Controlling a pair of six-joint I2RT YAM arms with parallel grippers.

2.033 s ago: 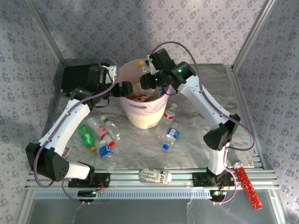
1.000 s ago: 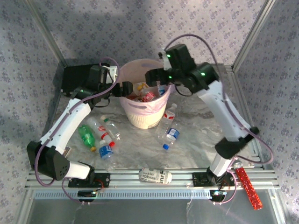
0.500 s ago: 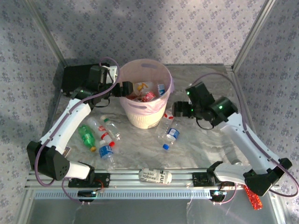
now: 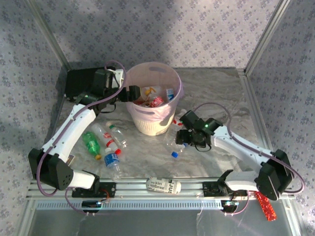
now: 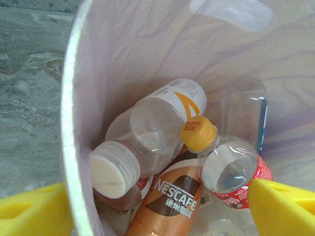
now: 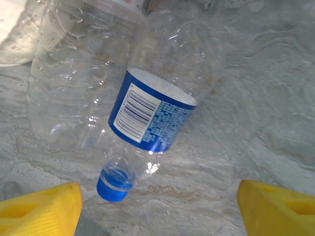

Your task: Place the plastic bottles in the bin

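Observation:
The pale pink bin (image 4: 167, 78) stands at the back middle and holds several plastic bottles: a white-capped clear one (image 5: 142, 132), a brown one (image 5: 172, 201), a red-labelled one (image 5: 231, 172). My left gripper (image 4: 133, 93) hangs open at the bin's left rim (image 5: 69, 123), one finger (image 5: 29, 214) outside the wall. My right gripper (image 4: 183, 138) is low over the table, right of the bin, and open. A clear blue-labelled bottle (image 6: 152, 118) lies just ahead of it, blue cap (image 6: 115, 184) toward the fingers (image 6: 39, 211), untouched. A green bottle (image 4: 91, 144) and clear ones (image 4: 112, 140) lie on the left.
A second clear bottle (image 6: 64, 93) lies against the blue-labelled one. This second bottle, red-labelled, sits by the bin's foot. A white printed packet (image 4: 164, 185) rests on the front rail, a red glittery strip (image 4: 262, 196) at the right, a black case (image 4: 78, 81) behind the left arm.
My right arm left the bin's mouth, swung right and down to the table, and now sits over the blue-labelled bottle. The left arm has not moved.

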